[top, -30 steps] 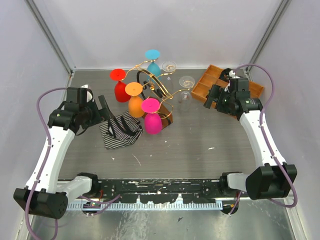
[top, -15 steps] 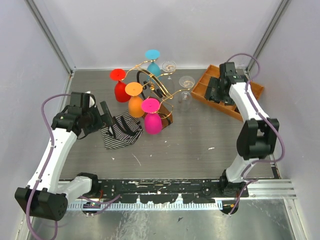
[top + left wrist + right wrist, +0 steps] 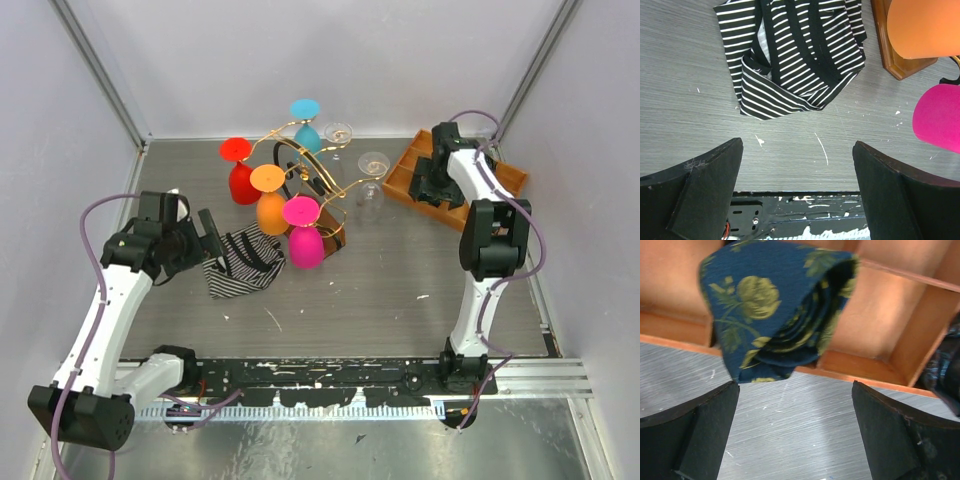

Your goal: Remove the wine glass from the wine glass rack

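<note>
The wine glass rack (image 3: pixel 322 190) is gold wire on a brown wooden base (image 3: pixel 897 62), at the table's back middle. Coloured wine glasses hang upside down on it: red (image 3: pixel 241 172), orange (image 3: pixel 271 203), pink (image 3: pixel 303 238) and cyan (image 3: pixel 306 125). Two clear glasses (image 3: pixel 371 178) are at its right side. My left gripper (image 3: pixel 212 233) is open, left of the rack, over the left edge of a striped cloth (image 3: pixel 795 55); the orange glass (image 3: pixel 925 25) and pink glass (image 3: pixel 939 117) lie to its right. My right gripper (image 3: pixel 428 187) is open over the tray's near edge, holding nothing.
An orange-brown compartment tray (image 3: pixel 505 178) stands at the back right, and a rolled blue floral cloth (image 3: pixel 775 305) hangs over its rim (image 3: pixel 860 374). The black-and-white striped cloth (image 3: pixel 240 262) lies in front of the rack. Grey walls close in the table's left, back and right.
The right arm has reached down toward the tray, its gripper still open. The left arm has drifted slightly toward the near edge. The glasses and rack have not moved.
</note>
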`<state>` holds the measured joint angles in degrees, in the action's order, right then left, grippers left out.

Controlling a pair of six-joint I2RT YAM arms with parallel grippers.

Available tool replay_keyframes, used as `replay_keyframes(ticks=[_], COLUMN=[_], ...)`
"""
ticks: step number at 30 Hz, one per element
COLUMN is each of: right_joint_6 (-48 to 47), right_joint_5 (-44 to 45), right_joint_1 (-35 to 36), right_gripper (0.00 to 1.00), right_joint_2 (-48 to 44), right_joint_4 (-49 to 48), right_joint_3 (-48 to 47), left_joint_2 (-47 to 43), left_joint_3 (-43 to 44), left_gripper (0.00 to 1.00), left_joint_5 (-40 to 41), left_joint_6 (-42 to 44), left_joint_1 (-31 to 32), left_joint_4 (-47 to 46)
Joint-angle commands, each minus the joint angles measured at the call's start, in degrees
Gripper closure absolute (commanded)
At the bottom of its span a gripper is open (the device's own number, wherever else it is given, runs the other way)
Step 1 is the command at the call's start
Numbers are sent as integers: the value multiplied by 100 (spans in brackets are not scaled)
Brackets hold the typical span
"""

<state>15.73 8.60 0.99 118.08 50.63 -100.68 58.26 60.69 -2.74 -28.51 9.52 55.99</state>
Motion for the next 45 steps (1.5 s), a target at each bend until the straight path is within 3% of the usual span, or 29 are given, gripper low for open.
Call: replay_keyframes(ticks=[1,9,21,28,31,34,38,41,45], right_joint_6=[-37,256,2143,3231,3577,3314,2275,1278,259], right_joint_5=[288,-313,-11,199,195,656,1483,1713,1337], right_joint_1=[-433,-777,-732,-33,368,615,704,642,361], right_gripper=[0,0,0,0,0,0,0,0,0], right_joint_2=[-267,-72,-143,-841,-1053,-883,-522,-328,-128], right_joint_4=[-188,-526,-873,-883,-856,-235,469,548,261], right_joint_3=[111,792,1960,2792,2622,1645,194,-245,-392], left_joint_2=[-139,-138,-222,-280,-247,-297,-431,-432,-381], left_joint_3=[-115,-171,-246,-347,-309,-223,-225,-282,-333], left_gripper=[2,2,2,2,2,2,2,2,2], left_joint_5=[137,81,172,205,170,232,321,269,141], left_joint_6=[126,113,310,377,381,425,447,402,319], left_joint_1=[-9,-12,-11,-7,-12,-11,-11,-11,-12], left_joint_4=[52,31,93,46,76,181,193,163,165])
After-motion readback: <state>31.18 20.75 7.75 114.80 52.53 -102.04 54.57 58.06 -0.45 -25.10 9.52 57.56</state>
